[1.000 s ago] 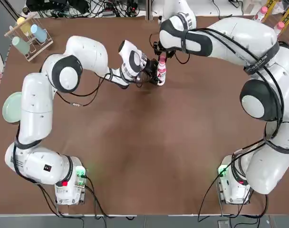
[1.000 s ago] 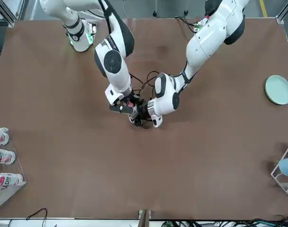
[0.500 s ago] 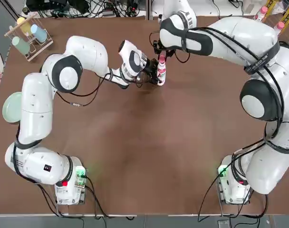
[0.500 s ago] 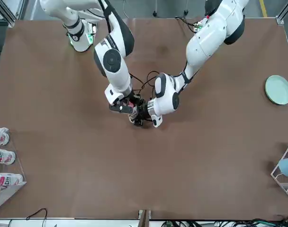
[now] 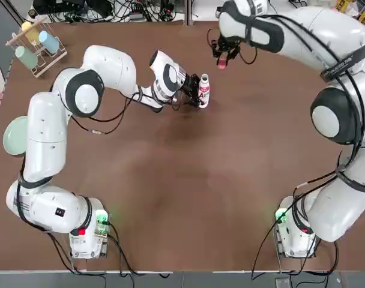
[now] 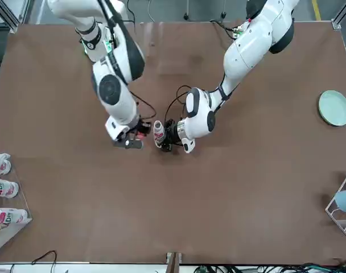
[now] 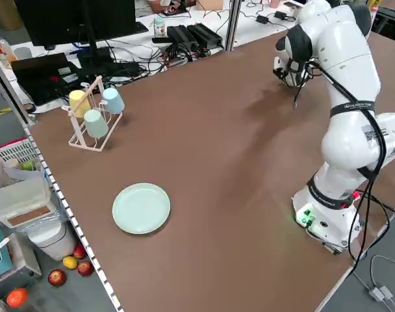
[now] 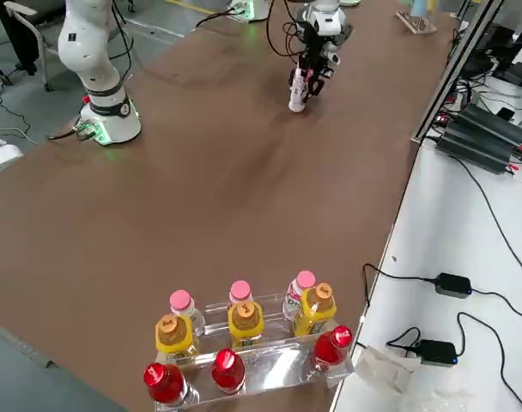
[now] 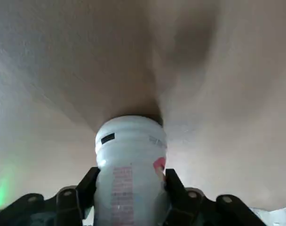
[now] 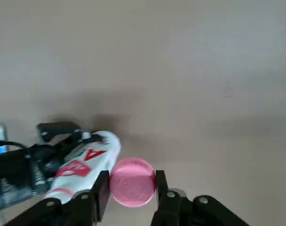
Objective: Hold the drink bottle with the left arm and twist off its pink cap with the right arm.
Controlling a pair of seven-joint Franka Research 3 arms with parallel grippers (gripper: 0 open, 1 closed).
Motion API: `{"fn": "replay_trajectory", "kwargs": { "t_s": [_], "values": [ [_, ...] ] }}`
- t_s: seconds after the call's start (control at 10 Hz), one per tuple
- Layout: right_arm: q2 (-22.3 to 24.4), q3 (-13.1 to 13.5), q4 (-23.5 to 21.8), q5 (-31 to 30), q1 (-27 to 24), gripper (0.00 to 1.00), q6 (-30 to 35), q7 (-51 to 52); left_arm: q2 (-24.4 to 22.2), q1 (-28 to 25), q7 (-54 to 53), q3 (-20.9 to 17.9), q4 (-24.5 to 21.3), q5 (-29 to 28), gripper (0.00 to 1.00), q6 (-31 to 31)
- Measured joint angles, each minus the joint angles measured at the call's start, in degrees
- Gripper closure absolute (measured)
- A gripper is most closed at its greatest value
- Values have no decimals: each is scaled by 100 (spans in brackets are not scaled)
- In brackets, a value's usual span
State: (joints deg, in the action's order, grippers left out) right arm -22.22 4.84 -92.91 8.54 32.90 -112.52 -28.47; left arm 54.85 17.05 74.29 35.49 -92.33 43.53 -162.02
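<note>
The drink bottle (image 5: 204, 91) stands upright on the brown table, just right of centre at the far side. Its neck is bare. My left gripper (image 5: 200, 95) is shut on its body from the side, and in the left wrist view the bottle (image 9: 130, 169) fills the gap between the fingers (image 9: 178, 197). My right gripper (image 5: 222, 60) hangs clear of the bottle, farther back and to its right, shut on the pink cap (image 5: 222, 62). In the right wrist view the pink cap (image 10: 132, 182) sits between the fingers, with the bottle (image 10: 89, 160) beyond. The front view shows the bottle (image 6: 159, 131) and the cap (image 6: 141, 134) apart.
A pale green plate (image 5: 14, 135) lies at the left edge. A wire rack of cups (image 5: 36, 44) stands at the far left corner. A clear rack of capped bottles (image 8: 244, 343) stands at the far right edge.
My right gripper has come away from the bottle's neck, up and to the right, with the pink cap in it. The bottle stays in the left gripper without its cap.
</note>
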Motion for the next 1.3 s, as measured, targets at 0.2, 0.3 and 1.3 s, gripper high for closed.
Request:
{"fn": "replay_trajectory", "kwargs": {
  "t_s": [0.2, 0.3, 1.3],
  "values": [
    [-2, 6, -72, -1, -428, 55, 64, 681, 0, 2, 0, 0, 0, 0, 37, -1],
    [-14, 8, -153, -2, -633, 55, 24, 1024, 0, 2, 0, 0, 1, 0, 37, -1],
    [-1297, -38, -826, -27, -1382, 55, -2241, 2418, 1, 1, -1, 0, 4, 0, 37, 1]
  ]
}}
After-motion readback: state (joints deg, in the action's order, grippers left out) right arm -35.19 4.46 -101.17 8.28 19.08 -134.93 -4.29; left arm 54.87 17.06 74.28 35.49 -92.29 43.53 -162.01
